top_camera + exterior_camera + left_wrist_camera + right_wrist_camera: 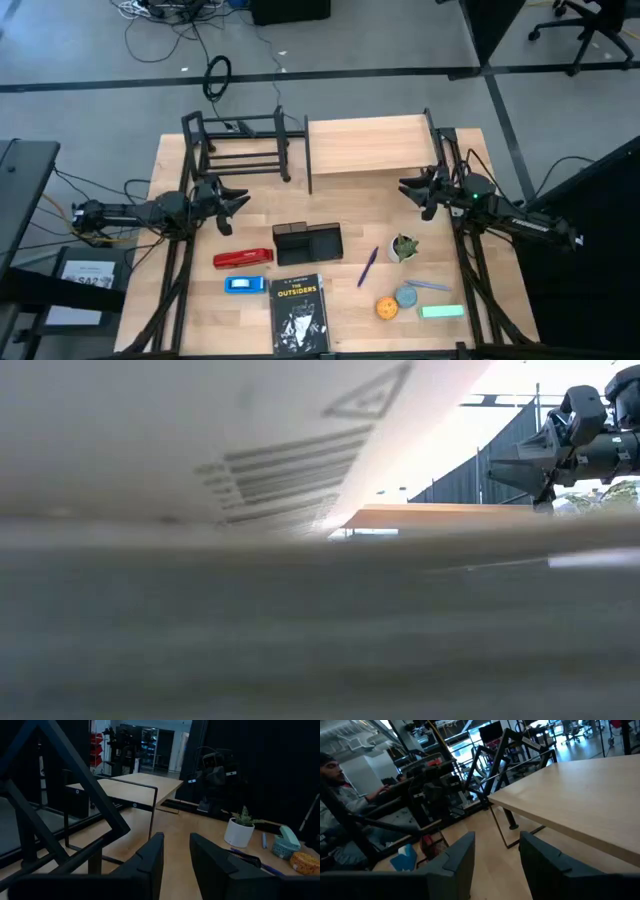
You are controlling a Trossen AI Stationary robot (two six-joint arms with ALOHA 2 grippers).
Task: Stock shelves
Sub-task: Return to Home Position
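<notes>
book (298, 312) at the table's (215, 322) 6 o'clock, stapler (243, 258) at 8, candle (387, 308) at 4, organizer (308, 242) mid-table. left gripper (240, 212) at 9 and right gripper (410, 195) at 3 hover, fingers spread, holding nothing. rack (243, 145) at 11, plank shelf (368, 147) just beside it at 1.

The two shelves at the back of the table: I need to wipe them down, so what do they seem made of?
The plank shelf looks like pale wood or a wood-look board, matte, with an even light tan top, on thin black legs, probably painted metal. The rack looks like black metal tube, matte, no shine.
</notes>
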